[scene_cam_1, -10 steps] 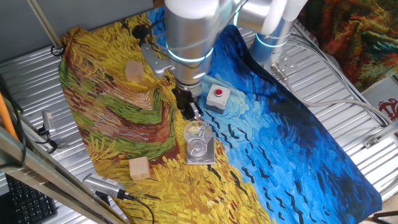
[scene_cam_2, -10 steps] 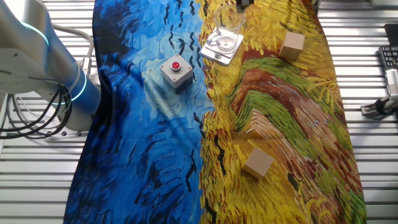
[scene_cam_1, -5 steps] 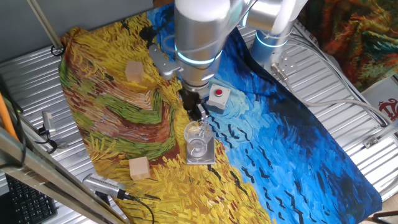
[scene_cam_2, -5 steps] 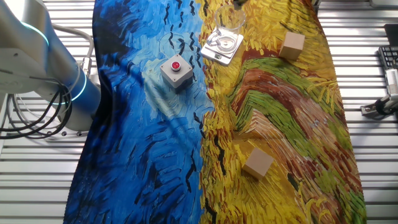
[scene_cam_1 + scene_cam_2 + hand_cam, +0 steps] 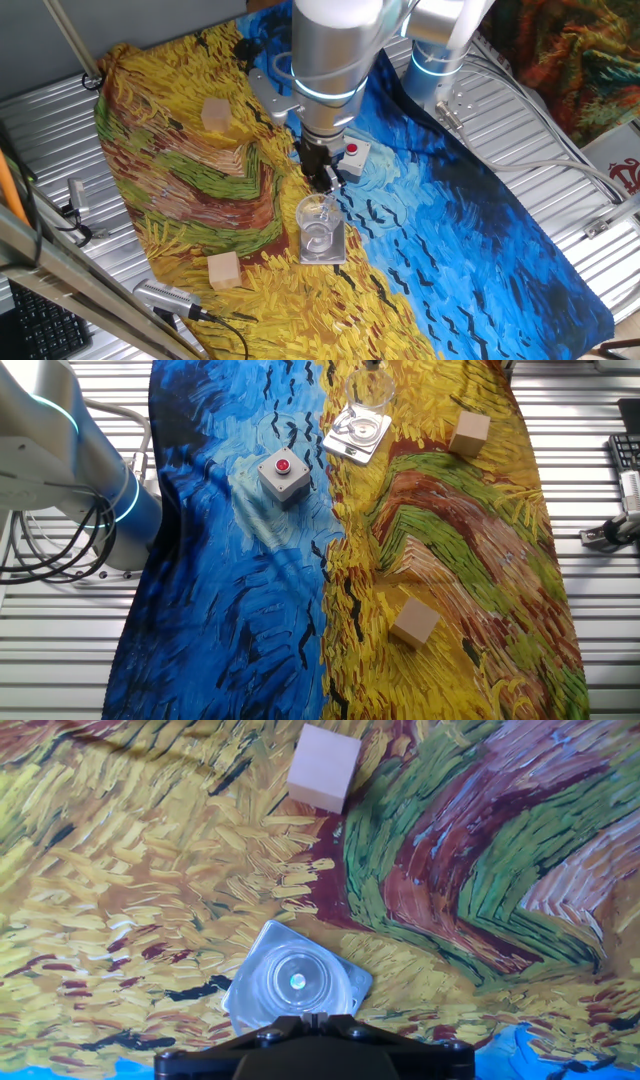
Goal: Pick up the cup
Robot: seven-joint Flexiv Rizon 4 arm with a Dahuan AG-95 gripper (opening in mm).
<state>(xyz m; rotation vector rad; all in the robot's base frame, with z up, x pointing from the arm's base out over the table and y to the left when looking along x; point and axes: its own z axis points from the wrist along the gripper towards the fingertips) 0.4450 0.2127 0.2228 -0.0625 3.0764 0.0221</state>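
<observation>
The cup [image 5: 318, 222] is a small clear tumbler standing upright on a flat grey coaster plate [image 5: 337, 255] where the yellow and blue parts of the painted cloth meet. My gripper [image 5: 324, 180] hangs just above and behind the cup's rim, apart from it, with its fingers closed together and nothing between them. In the hand view I look straight down into the cup [image 5: 297, 982] on the plate [image 5: 352, 986], just ahead of my fingertips [image 5: 312, 1019] at the bottom edge. The other fixed view shows the cup [image 5: 366, 422] near the top edge.
A grey box with a red button [image 5: 351, 153] stands close behind the gripper. Wooden cubes lie on the yellow cloth: one far left [image 5: 215, 114], one near the front [image 5: 224, 270]. The hand view shows a cube [image 5: 325, 766] ahead.
My arm has shifted steadily to the right in the fixed view, bringing the closed gripper nearer over the cup. The cup and plate have not moved.
</observation>
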